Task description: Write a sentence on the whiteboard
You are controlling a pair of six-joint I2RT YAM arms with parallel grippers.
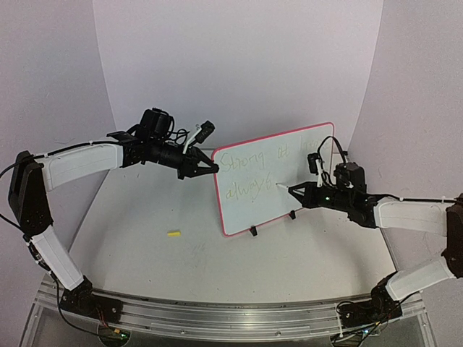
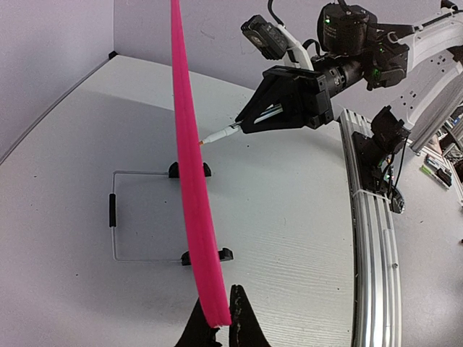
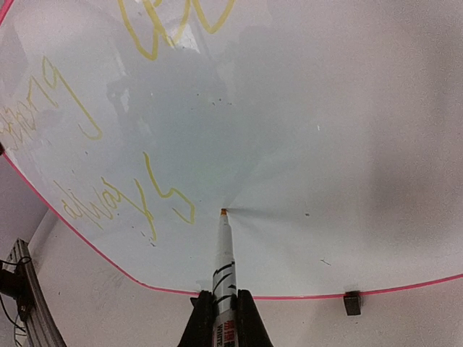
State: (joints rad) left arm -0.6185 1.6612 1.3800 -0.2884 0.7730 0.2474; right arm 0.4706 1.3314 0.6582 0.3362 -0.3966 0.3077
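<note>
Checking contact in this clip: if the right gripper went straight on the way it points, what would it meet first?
The whiteboard: the marker held in the right gripper has its tip at, seemingly touching, the white face just past the end of the sentence.

whiteboard (image 3: pixel 347 144): glossy, smooth | table (image 1: pixel 217 253): matt | rail (image 1: pixel 217 309): brushed metal

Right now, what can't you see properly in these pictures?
- Top view: a black cable covers the end of the sentence.
- Left wrist view: the whiteboard stands edge-on, writing hidden.
- Right wrist view: picture edges cut the words.
- Top view: the yellow bit is too small to name.
</note>
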